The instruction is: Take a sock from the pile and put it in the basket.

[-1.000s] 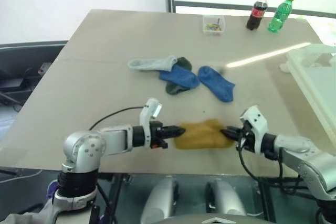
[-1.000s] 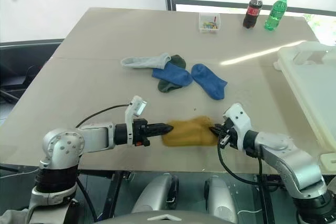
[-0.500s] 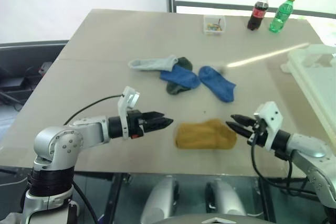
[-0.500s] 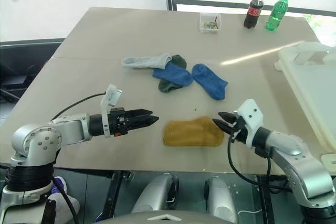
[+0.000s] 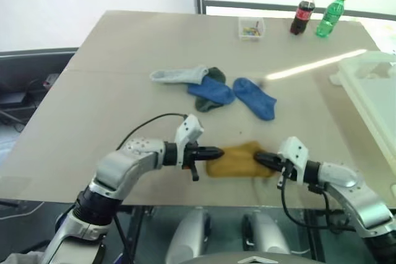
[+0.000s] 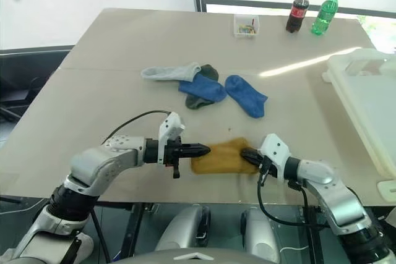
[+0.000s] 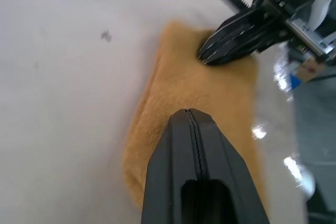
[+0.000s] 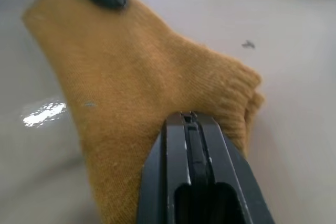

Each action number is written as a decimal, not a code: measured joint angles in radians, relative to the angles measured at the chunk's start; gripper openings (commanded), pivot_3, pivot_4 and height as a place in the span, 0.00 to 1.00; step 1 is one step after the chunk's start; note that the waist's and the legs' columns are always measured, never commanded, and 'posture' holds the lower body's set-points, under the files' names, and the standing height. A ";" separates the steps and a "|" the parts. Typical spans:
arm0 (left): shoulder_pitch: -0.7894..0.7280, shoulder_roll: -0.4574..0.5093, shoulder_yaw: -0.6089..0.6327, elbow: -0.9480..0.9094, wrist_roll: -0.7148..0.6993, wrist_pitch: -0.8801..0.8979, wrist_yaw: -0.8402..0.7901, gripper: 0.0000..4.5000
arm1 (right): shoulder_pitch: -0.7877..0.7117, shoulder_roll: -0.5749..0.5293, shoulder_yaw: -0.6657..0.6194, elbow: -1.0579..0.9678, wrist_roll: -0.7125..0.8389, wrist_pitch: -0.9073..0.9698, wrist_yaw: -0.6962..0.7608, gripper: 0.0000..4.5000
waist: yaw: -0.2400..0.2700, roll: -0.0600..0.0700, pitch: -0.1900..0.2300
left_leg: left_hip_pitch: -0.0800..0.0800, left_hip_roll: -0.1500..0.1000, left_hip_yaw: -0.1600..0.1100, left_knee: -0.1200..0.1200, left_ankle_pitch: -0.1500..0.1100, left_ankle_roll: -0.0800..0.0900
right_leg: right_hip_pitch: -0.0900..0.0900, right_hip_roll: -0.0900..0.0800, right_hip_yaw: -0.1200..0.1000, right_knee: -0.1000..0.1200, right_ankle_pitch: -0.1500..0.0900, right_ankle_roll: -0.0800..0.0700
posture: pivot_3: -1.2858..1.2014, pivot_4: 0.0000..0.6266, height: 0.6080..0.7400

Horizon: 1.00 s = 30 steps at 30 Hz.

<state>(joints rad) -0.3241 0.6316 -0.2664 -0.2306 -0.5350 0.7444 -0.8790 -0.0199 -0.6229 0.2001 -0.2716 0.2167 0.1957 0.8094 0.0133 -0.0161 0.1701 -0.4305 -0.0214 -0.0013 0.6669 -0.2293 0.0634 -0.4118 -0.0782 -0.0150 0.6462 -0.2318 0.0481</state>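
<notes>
A mustard yellow sock lies flat near the table's front edge, apart from the pile of grey, blue and dark green socks further back. My left gripper is shut, its tip resting on the sock's left end. My right gripper is shut too, its tip pressed on the sock's right end. No cloth shows between either pair of fingers. The basket, a large white bin, stands at the table's right edge.
A small clear box, a cola bottle and a green bottle stand at the far side of the table. The table's front edge runs just below both grippers.
Half a second ago both grippers stood open and drawn back from the yellow sock. They have come back in to its two ends and shut. The sock lies where it was.
</notes>
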 measured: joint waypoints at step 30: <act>0.057 0.028 0.378 0.027 -0.427 0.609 0.211 0.00 | 0.000 0.022 0.008 0.060 0.000 -0.085 0.068 0.00 | -0.001 0.003 -0.006 | 0.004 0.001 -0.001 0.002 0.000 0.000 | 0.002 0.002 -0.001 0.003 0.000 0.000 | 0.52 0.24 0.91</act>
<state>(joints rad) -0.2672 0.6591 0.1120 -0.2036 -0.9619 1.3531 -0.6676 -0.0195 -0.6007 0.2080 -0.2120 0.2166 0.1109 0.8778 0.0127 -0.0133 0.1640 -0.4264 -0.0199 -0.0025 0.6686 -0.2294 0.0634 -0.4099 -0.0764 -0.0155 0.6491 -0.2318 0.0484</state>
